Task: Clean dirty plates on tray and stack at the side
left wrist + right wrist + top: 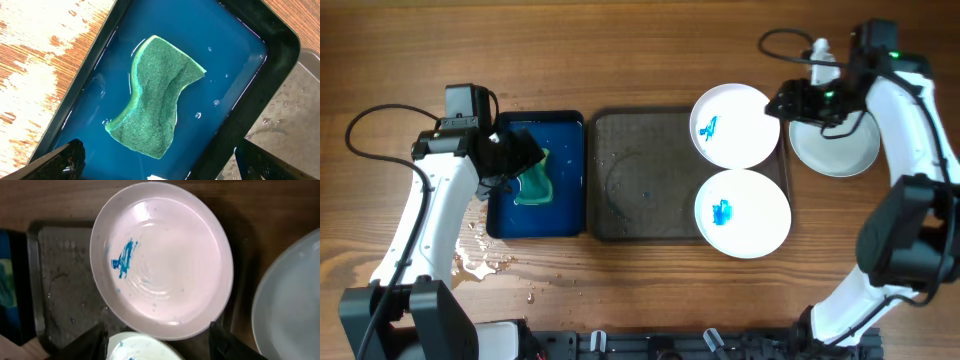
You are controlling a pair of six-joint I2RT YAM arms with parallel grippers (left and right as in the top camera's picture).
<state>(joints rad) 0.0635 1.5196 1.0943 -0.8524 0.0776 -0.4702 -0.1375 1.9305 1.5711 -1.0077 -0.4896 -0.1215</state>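
Two white plates with blue smears sit at the right end of the dark grey tray (640, 190): a far plate (735, 125) and a near plate (742, 212). A third, clean white plate (840, 148) lies on the table right of the tray. My right gripper (788, 103) is open and empty, hovering over the far plate's right edge; that plate (160, 260) fills the right wrist view. My left gripper (510, 160) is open and empty over the deep-blue tray (535, 175), just above a green sponge (157, 95) lying in blue water.
Water is spilled on the wood (480, 255) near the blue tray's front left corner. A white part of my right arm shows at the far right. Cables run along the far edge and left side. The grey tray's left half is wet.
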